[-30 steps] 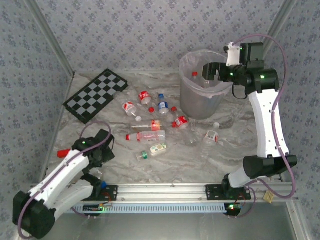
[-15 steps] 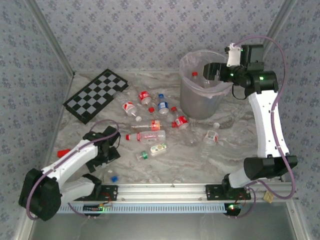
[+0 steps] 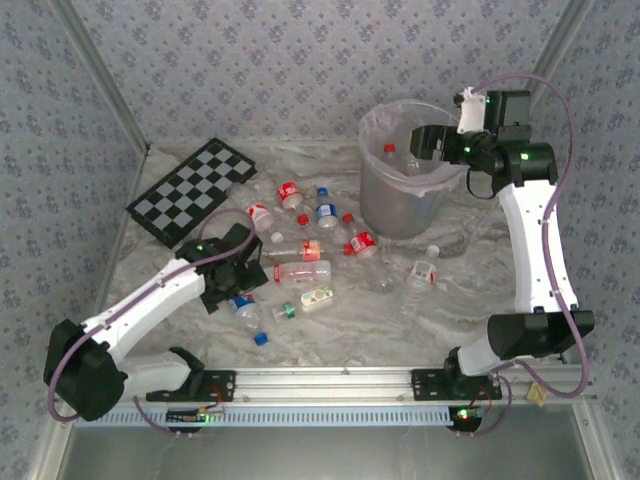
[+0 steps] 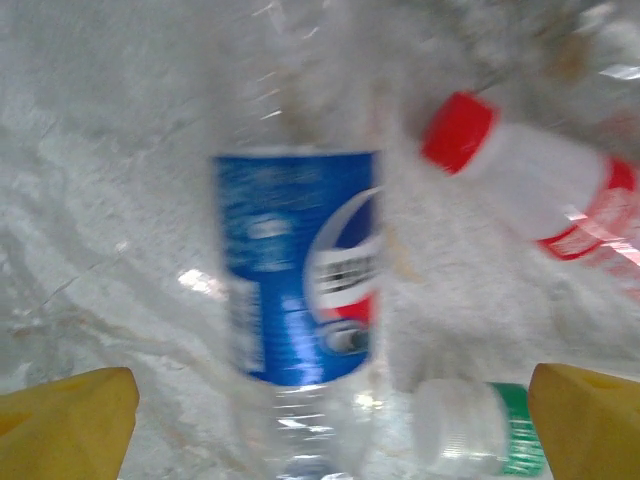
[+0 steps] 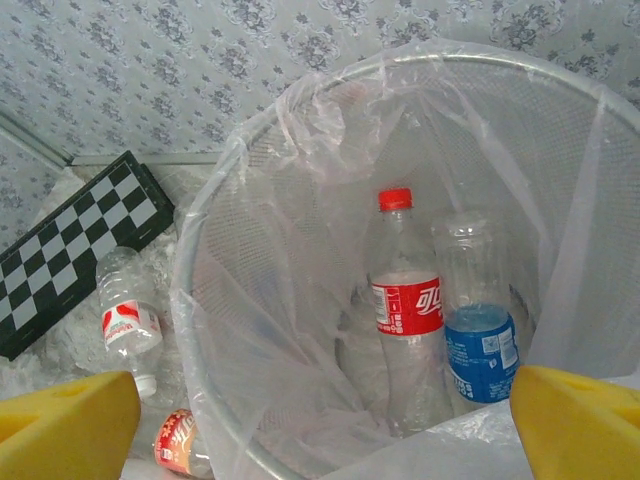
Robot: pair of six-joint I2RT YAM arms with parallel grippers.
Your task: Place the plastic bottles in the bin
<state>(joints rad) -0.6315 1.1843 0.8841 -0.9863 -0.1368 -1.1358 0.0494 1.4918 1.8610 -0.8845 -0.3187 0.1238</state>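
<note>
1. At the far left, the chequered board (image 3: 190,190) lies flat on the desk (image 3: 330,335), well apart from the bin (image 3: 400,205).
2. Your left pincer (image 3: 240,290) stands wide open and grips nothing. It sits low over a blue-label Pepsi bottle (image 3: 247,312) lying on the desk. In the left wrist view that bottle (image 4: 300,320) looks blurred and runs up the gap between the yellow fingertips (image 4: 65,420).
3. Just right of it in that view lie a red-capped bottle (image 4: 540,190) with a red label and a green-label bottle (image 4: 480,440).
4. Mid-desk, the other plastic bottles (image 3: 300,272) lie scattered on their sides between the board and the bin.
5. A white-label bottle (image 3: 420,272) lies apart from them, near the bin's foot.
6. The bin stands upright at the far right, its clear liner (image 5: 250,150) folded over the rim. Inside, a red-label bottle (image 5: 405,300) with a red cap stands beside a blue-label bottle (image 5: 480,350).
7. Your right pincer (image 3: 425,142) hangs over the bin's mouth, spread wide and empty.
</note>
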